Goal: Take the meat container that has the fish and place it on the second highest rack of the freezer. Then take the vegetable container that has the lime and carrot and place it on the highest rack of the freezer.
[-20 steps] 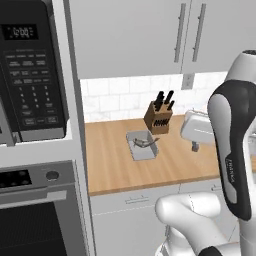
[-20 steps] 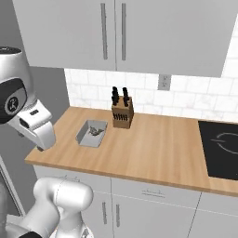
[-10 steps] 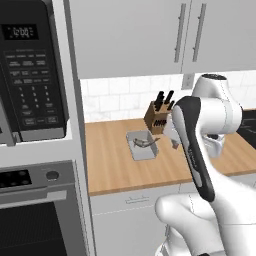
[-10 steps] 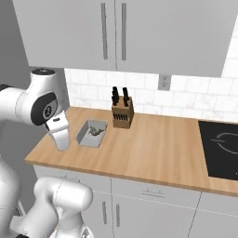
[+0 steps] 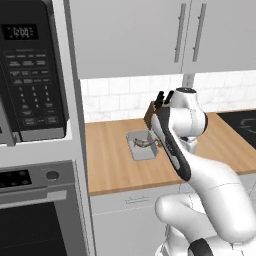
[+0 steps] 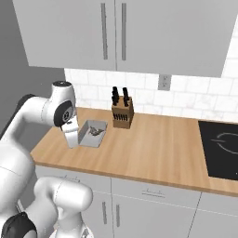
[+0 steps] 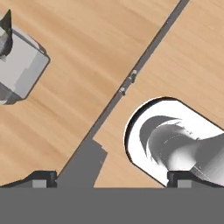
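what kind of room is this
A simulated home kitchen: a black microwave above a black-fronted oven, a wooden knife block on a wood-topped counter, and a black cooktop.

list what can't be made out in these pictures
- Fish: right base view, too small to tell its shape.
- Meat container: hand view, cut off by the left edge.
- Knife block: left base view, mostly behind the arm.

Even, bright rendered light; soft shadows, slight blur, no glare.
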